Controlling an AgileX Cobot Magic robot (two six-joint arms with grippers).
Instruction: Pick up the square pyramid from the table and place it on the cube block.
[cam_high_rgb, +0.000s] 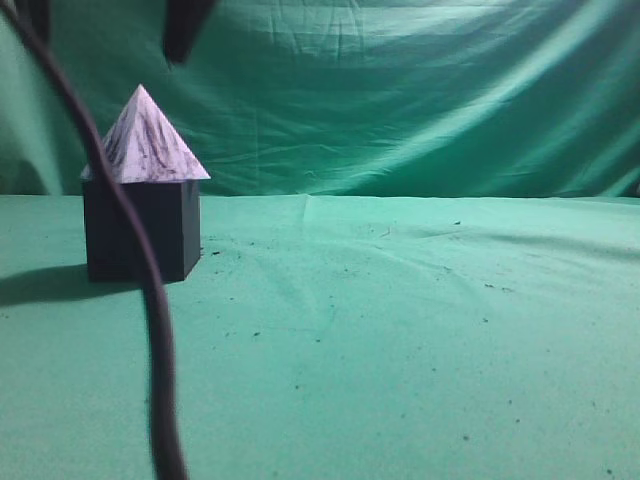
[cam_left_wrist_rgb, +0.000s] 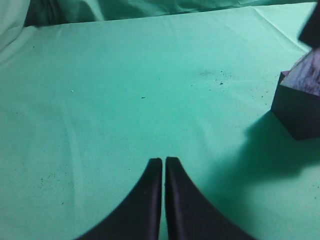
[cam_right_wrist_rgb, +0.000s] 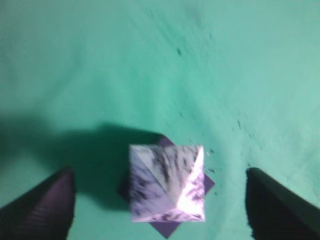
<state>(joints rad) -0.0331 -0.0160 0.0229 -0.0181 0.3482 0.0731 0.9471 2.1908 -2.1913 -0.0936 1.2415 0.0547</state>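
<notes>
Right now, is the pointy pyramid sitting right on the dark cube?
Touching. In the exterior view the square pyramid rests with its base flat on the cube block, no gap between them.

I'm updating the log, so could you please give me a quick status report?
Left gripper shut, empty, over bare cloth. Right gripper open, above the square pyramid. Pyramid sits on the cube block, rotated against it. Cable crosses the exterior view.
</notes>
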